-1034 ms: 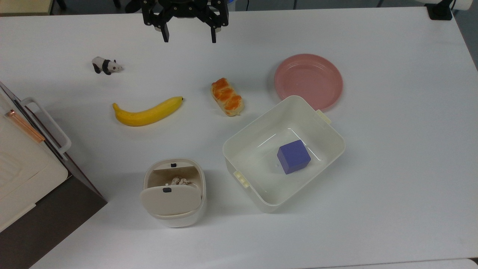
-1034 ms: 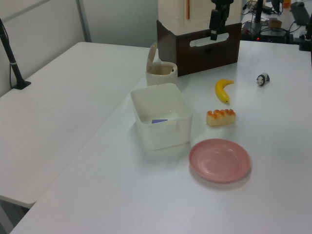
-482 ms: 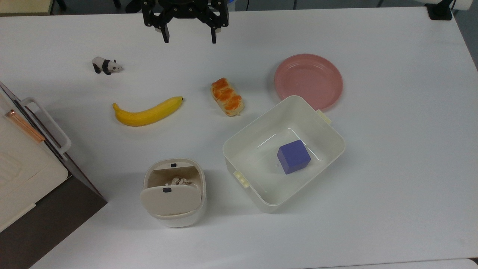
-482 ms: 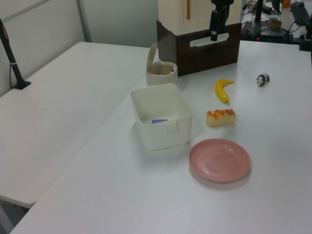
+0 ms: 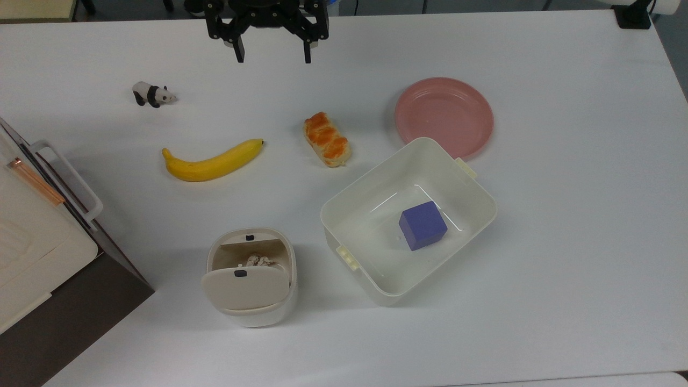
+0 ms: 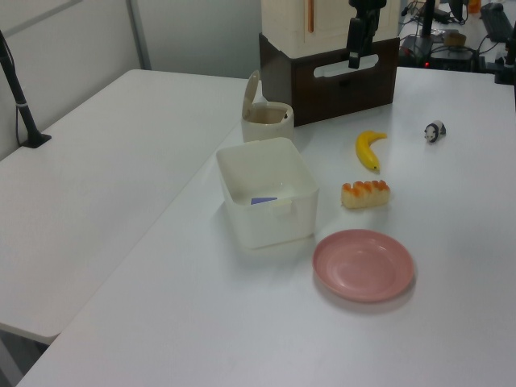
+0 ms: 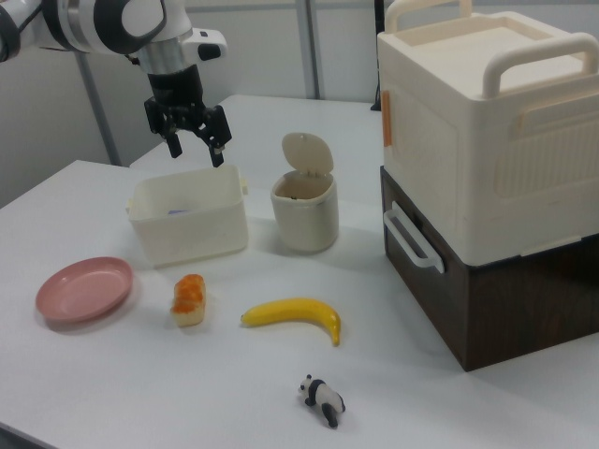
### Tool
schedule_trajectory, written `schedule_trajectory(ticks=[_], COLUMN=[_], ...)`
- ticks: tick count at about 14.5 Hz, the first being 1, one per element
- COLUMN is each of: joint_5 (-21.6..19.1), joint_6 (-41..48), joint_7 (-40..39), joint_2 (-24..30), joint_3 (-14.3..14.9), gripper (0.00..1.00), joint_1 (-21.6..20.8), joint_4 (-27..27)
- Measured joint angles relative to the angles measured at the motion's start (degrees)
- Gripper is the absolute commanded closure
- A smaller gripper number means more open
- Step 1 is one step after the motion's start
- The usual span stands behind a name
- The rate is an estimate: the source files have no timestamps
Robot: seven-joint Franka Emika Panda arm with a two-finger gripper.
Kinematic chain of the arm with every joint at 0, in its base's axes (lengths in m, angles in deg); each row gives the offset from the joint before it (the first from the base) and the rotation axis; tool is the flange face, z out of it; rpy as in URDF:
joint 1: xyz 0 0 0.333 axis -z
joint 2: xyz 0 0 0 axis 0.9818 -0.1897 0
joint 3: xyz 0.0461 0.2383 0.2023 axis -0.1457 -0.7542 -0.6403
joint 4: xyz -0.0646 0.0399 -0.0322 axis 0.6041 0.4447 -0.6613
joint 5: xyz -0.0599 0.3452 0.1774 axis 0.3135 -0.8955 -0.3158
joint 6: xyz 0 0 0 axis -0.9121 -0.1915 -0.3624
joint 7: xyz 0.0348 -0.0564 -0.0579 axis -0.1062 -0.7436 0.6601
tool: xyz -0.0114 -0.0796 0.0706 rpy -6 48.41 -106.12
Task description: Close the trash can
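Observation:
The trash can (image 5: 251, 301) is a small cream-white bin near the front of the table in the top view, and its beige lid (image 5: 239, 288) with a dark button stands hinged up. Crumpled paper lies inside it. The trash can (image 7: 304, 215) stands with its lid (image 7: 308, 152) upright in the right view, and the same trash can (image 6: 267, 121) sits by the dark cabinet in the left view. My gripper (image 5: 272, 54) hangs open and holds nothing, far from the bin at the table's back edge. The gripper (image 7: 195, 150) hovers high above the tub in the right view.
A white tub (image 5: 352, 207) holding a blue cube (image 5: 422, 225) stands right of the bin in the top view. A pink plate (image 5: 444, 115), a bread roll (image 5: 327, 139), a banana (image 5: 212, 161) and a toy panda (image 5: 153, 94) lie nearer the table's back edge. A large cream box (image 7: 487, 131) on a dark base is beside the bin.

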Motion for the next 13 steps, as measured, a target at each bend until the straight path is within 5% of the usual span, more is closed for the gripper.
schedule_trajectory(ticks=[5,6,7,9,10,13], joint_5=[0.0,0.0,0.0,0.0,0.0,0.21], joint_6=[0.0,0.0,0.0,0.0,-1.19,-10.22], joint_7=[-0.02,-0.02,-0.02,-0.03,-0.03,-0.04], joint_2=[0.0,0.0,0.0,-0.01,-0.12,-1.8], joint_3=[0.0,0.0,0.0,0.0,0.0,0.0], gripper=[0.11,0.19,0.48,0.89,1.0,1.0], joint_1=[-0.01,-0.01,-0.01,-0.01,-0.01,-0.03], joint_4=[0.0,0.0,0.0,0.0,0.0,-0.08])
